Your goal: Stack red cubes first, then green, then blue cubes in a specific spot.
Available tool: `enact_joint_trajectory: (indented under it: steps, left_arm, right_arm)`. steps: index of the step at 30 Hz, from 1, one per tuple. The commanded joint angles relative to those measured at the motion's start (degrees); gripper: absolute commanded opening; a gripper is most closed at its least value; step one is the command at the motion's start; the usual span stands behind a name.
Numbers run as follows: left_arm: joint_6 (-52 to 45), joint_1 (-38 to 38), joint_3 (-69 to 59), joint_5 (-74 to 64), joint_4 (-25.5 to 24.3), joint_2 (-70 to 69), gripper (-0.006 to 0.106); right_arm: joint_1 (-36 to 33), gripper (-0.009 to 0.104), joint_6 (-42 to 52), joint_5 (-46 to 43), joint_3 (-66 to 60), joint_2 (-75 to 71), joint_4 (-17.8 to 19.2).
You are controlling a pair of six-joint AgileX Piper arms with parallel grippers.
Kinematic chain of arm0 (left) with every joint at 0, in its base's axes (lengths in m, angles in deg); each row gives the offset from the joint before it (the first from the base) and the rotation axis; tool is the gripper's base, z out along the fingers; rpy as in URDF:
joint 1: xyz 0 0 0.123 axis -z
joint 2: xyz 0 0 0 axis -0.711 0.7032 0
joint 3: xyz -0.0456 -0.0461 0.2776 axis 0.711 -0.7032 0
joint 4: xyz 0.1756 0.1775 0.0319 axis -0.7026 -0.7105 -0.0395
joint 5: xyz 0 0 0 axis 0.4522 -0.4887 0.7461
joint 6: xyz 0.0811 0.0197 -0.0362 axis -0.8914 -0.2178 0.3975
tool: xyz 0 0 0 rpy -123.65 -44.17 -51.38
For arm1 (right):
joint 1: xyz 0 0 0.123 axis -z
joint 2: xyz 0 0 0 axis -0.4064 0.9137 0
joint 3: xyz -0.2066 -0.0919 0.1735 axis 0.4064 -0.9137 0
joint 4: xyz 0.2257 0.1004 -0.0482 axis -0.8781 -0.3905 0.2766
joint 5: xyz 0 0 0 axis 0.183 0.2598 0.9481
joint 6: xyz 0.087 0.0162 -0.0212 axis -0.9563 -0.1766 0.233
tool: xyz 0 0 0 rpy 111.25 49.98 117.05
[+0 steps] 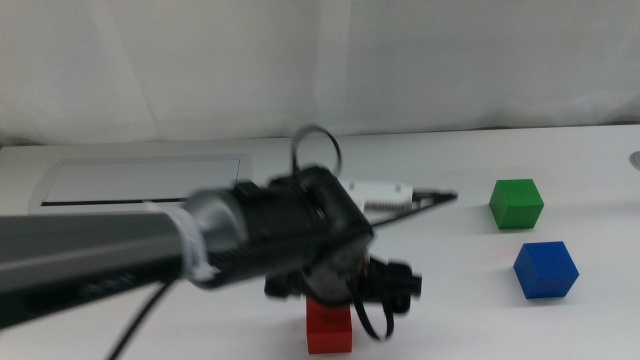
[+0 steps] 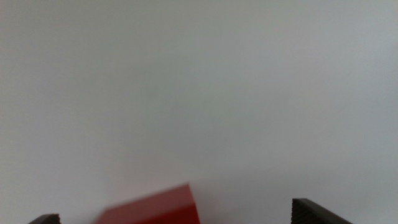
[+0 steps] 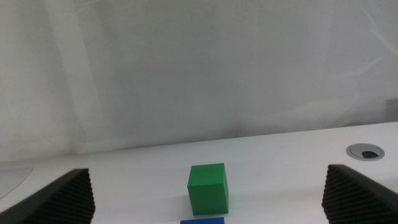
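The red cube [image 1: 329, 328] sits on the white table near the front edge, centre. My left gripper [image 1: 340, 296] comes in from the left and hangs just over it, blurred. In the left wrist view the jaws stand wide apart, open, with the red cube [image 2: 155, 205] low between them, nearer one jaw. The green cube [image 1: 516, 203] and the blue cube [image 1: 546, 269] rest apart on the table at the right. My right gripper [image 3: 205, 171] is open and empty, out of the middle view, facing the green cube [image 3: 208, 188] with the blue cube's top [image 3: 203, 221] just showing.
A flat grey-framed panel [image 1: 140, 180] lies at the back left. A small white part with a dark cable [image 1: 385, 192] sits on the left arm. A round hole [image 1: 635, 158] is at the table's right edge. A white curtain closes the back.
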State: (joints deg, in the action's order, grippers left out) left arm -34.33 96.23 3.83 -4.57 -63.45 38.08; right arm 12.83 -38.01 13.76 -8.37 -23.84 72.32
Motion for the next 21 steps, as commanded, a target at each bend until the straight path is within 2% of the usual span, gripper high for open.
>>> enact_joint_trajectory:
  steps: [1,7,8,13,15,17,21]
  left_arm:
    - [-4.1,-2.1,2.0,0.0,-1.0,-3.1,0.093]
    - [-16.8,-15.0,5.6,-0.7,0.0,-11.5,0.093]
    - [-23.1,-23.6,5.6,-0.4,2.9,-15.2,0.093]
    - [-33.4,-39.1,5.2,-0.5,8.2,-20.0,0.093]
    - [-35.4,-44.7,4.3,-0.2,8.7,-21.7,0.093]
    - [-36.8,-48.7,2.6,0.6,8.8,-23.8,0.091]
    - [-42.7,-53.5,-4.9,5.9,13.0,-30.2,0.086]
  right_arm:
    - [0.3,0.103,0.2,0.0,-2.4,-0.3,0.2]
    - [0.3,0.103,0.2,0.0,-2.4,-0.3,0.2]
    - [0.3,0.103,0.2,0.0,-2.4,-0.3,0.2]
    - [0.3,0.103,0.2,-1.6,-2.4,-0.3,0.2]
    - [0.3,0.103,0.3,-2.3,-2.4,-0.3,0.2]
    - [0.3,0.103,0.3,-2.5,-2.4,-0.3,0.2]
    - [0.3,0.103,0.3,-2.5,-2.4,-0.3,0.2]
